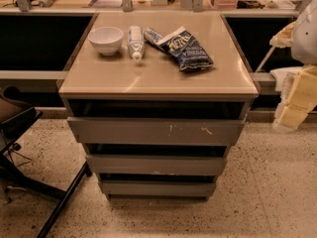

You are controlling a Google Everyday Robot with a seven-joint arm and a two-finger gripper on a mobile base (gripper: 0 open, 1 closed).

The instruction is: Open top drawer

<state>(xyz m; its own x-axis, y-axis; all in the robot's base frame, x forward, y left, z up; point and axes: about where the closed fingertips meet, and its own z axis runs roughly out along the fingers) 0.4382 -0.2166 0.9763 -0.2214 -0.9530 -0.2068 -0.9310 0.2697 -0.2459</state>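
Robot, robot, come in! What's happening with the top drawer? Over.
Gripper at right edge, right of cabinet. Top drawer untouched, barely out if at all. Chair leg low left, not blocking drawer front.

Robot body seen only right of top drawer (pixel 148 131). Gripper (pixel 296 103), just right of and higher than drawer front: pale cream-yellow blocks, flat-faced, square-edged, stacked. Above it, white rounded housing (pixel 306 31): smooth shell, lightly shaded. Cables, screws, markings not made out.

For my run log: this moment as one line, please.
gripper: right edge, beside cabinet | top drawer: untouched, interior hidden
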